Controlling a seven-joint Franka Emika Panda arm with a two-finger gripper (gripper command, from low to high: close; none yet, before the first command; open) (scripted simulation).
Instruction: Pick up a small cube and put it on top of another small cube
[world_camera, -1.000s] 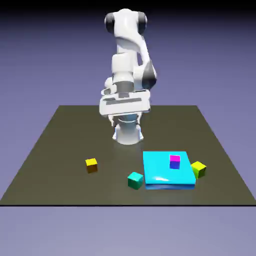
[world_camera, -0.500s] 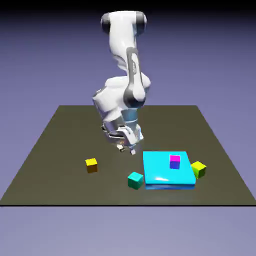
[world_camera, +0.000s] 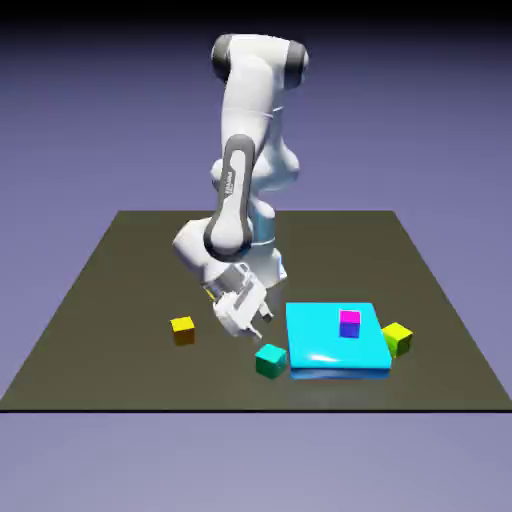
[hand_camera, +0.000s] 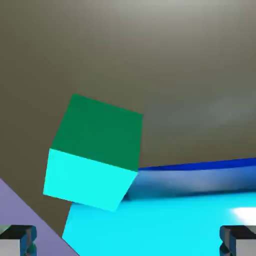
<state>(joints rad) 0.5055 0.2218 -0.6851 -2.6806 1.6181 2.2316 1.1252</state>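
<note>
- The hand (world_camera: 262, 322) hangs low over the dark table (world_camera: 120, 270), tilted, its fingers pointing down toward the small teal cube (world_camera: 270, 360).
- In the hand view the two grey fingertips (hand_camera: 18, 239) sit at the bottom corners, wide apart, with nothing between them; the hand holds nothing.
- The small teal cube (hand_camera: 92, 151) rests on the table just below and ahead of the hand, not touched by it. In the hand view it fills the left middle, turned at an angle to the fingers.
- The large flat cyan block (world_camera: 335, 338) lies just beside the teal cube, on the far side of it from the hand; whether the two touch cannot be told.
- A magenta cube (world_camera: 349, 323) stands on top of the cyan block, and a lime cube (world_camera: 397, 338) sits at the block's far edge, well apart from the hand.
- The small orange-yellow cube (world_camera: 182, 329) sits on the table near the hand, on the side opposite the teal cube, with bare table around it.
- No brand, label or writing can be read on the arm, the cubes or the table.
</note>
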